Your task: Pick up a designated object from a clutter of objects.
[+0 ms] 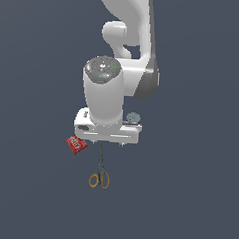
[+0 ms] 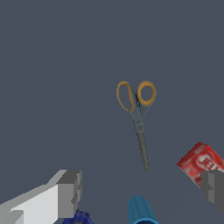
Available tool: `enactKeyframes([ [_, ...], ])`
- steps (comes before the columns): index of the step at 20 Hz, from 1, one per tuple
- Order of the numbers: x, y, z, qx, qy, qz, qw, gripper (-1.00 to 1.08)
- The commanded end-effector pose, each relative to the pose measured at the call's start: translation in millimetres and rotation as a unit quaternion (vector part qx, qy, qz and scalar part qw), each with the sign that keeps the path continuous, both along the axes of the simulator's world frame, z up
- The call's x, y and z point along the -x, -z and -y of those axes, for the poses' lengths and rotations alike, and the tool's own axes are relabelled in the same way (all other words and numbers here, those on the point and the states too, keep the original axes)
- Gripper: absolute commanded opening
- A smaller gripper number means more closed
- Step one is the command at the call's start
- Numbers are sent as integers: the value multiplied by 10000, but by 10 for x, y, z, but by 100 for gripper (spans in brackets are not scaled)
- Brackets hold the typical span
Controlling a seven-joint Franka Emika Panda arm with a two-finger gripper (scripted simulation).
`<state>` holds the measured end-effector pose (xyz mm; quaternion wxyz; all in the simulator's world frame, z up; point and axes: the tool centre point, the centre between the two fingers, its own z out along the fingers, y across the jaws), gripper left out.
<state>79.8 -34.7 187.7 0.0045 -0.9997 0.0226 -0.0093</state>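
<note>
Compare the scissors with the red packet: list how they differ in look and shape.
The scissors are long and thin, with grey blades and two orange-yellow loops; the red packet is short, flat and blocky. The scissors are two-toned; the packet is red with white markings. Both lie flat on the grey surface, apart.

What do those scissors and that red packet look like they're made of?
The scissors: thin dull-grey blades that look like metal, and smooth orange-yellow handle loops, probably plastic. The red packet: flat, with white print, possibly foil or coated paper; the render is too coarse to say.
</note>
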Motion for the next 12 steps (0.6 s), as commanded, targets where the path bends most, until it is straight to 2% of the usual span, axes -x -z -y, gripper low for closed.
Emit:
enactKeyframes([
  [1, -73, 267, 60, 6, 66, -18, 10000, 100],
  [12, -199, 1109, 242, 33, 258, -81, 9996, 100],
])
